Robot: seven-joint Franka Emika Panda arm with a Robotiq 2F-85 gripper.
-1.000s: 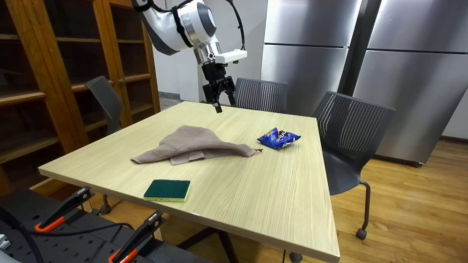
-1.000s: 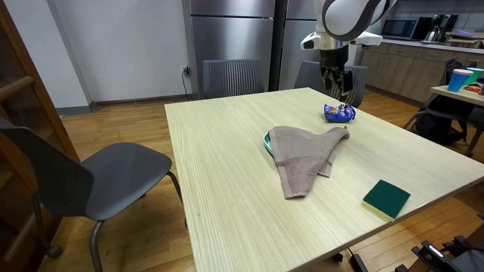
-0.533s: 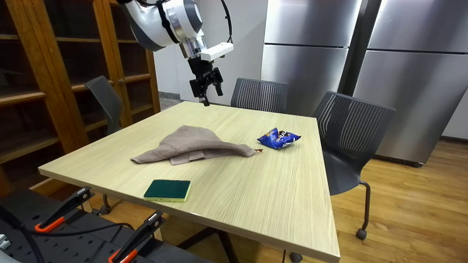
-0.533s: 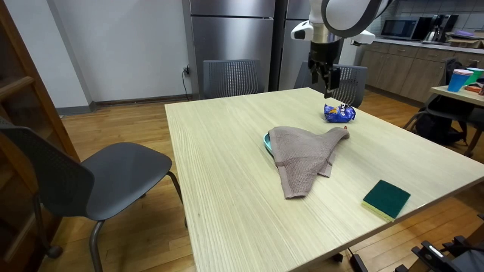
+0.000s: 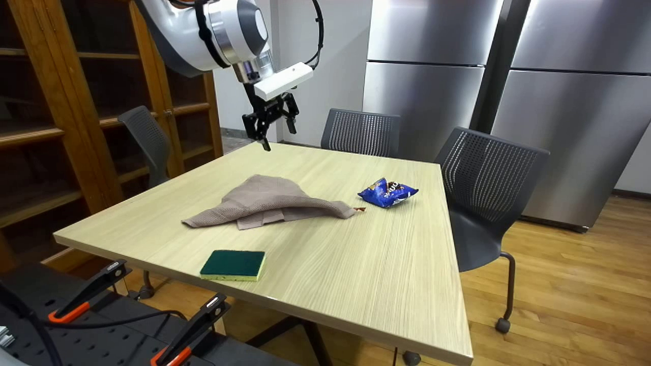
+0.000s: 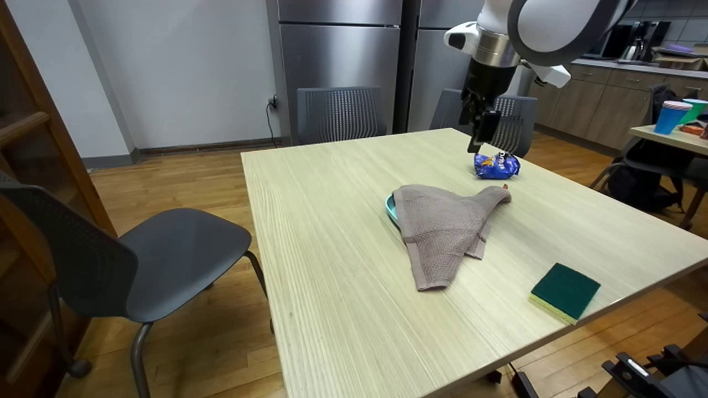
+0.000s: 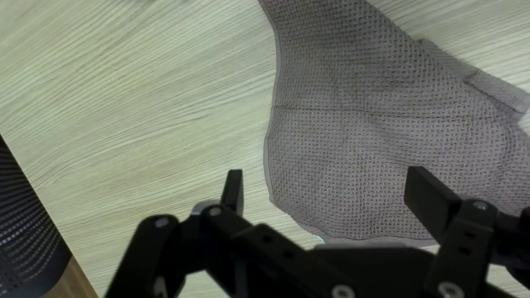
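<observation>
Here's the gripper (image 7: 324, 180), jaws wide apart, empty, hanging clear, waffle-weave towel (image 7: 372, 120) below, narrowing toward the wrist view's top!

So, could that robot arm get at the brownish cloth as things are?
Probably yes: the tool is open above the table, and both exterior views show nothing lying on the cloth. The blue packet sits off to one side. The tool would need to come down first.
</observation>
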